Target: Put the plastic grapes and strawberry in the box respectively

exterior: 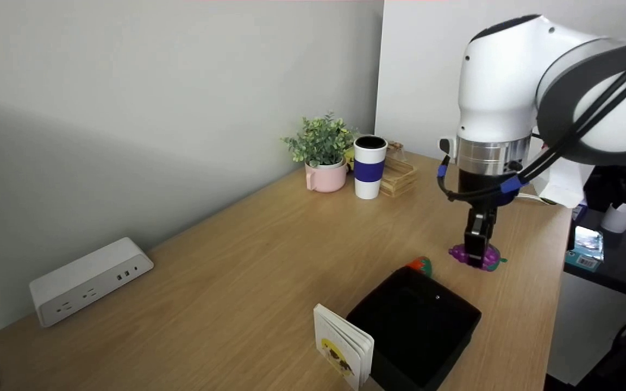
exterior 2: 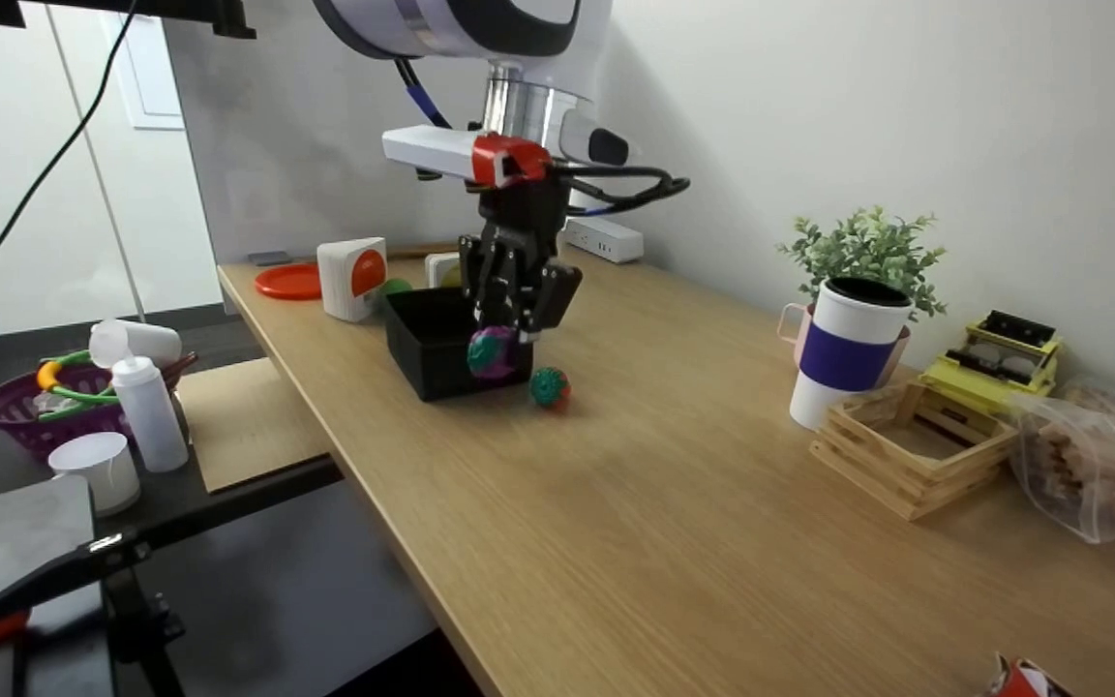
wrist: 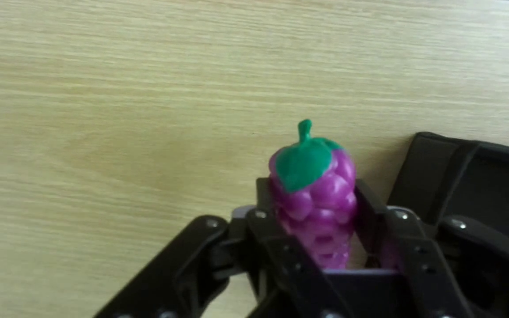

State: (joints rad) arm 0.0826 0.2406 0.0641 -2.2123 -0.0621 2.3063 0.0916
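In the wrist view the pincer (wrist: 312,194) is closed on the grapes (wrist: 325,198), its jaws parted only by the width of the fruit, one along each side. The green end of the grapes sticks out past the jaws. The box (wrist: 427,176) stands to the right of the pincer, partly showing, and the table (wrist: 104,110) spreads below.

In an exterior view the strawberry (exterior: 420,265) lies to the left of the pincer, partly behind the box's far corner. The box sits lower than the pincer and to the left. The pincer points down over the grapes, hiding their middle. Beyond it, well apart, are a tall cup (exterior: 368,171) and a plant (exterior: 321,141) in a pink mug (exterior: 328,179).

In an exterior view a wooden crate (exterior 2: 916,455) stands well to the right of the pincer. The grapes show at the pincer's lower end, in front of the box, and the strawberry rests on the table just to their right. Whether the grapes touch the table, I cannot tell.
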